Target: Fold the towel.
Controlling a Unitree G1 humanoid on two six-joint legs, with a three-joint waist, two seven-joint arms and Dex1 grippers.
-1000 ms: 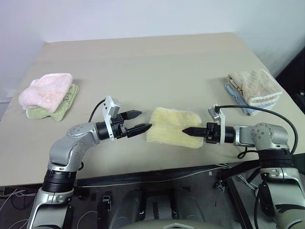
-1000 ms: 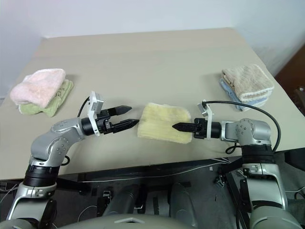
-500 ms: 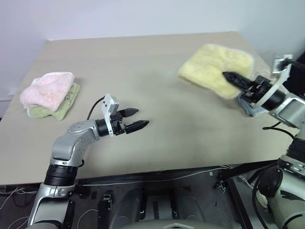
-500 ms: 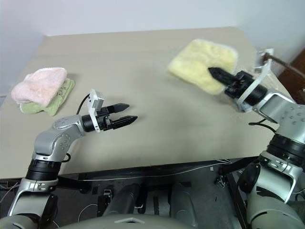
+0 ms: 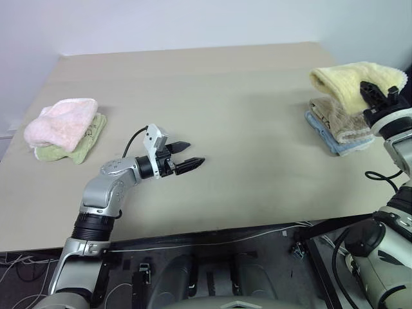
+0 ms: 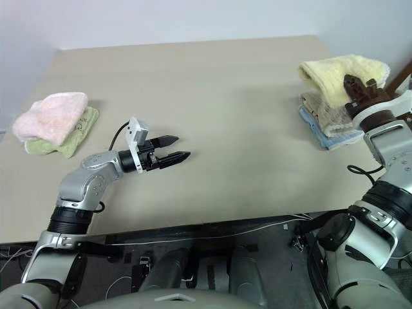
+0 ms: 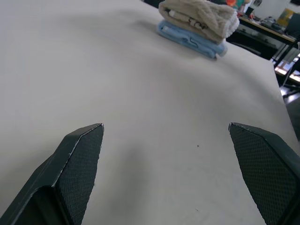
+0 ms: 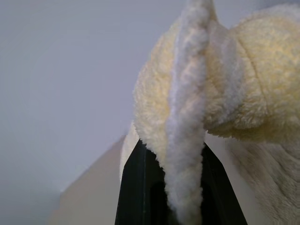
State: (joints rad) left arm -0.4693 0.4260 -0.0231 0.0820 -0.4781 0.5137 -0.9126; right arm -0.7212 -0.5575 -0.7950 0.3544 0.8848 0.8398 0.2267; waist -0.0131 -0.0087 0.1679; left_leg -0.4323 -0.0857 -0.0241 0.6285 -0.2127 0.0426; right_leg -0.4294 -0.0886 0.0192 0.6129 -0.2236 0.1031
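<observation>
We grip folded pale yellow terry-cloth towel (image 5: 351,82) in right tool (image 5: 376,94), clamped at folded edge; soft, light, floppy. Left tool (image 5: 187,156) open over desk (image 5: 244,129).

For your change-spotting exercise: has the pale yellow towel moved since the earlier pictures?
Yes. The yellow towel, pinched in the right gripper, left the table's near middle and now hangs over the beige towel stack at the right edge.
</observation>
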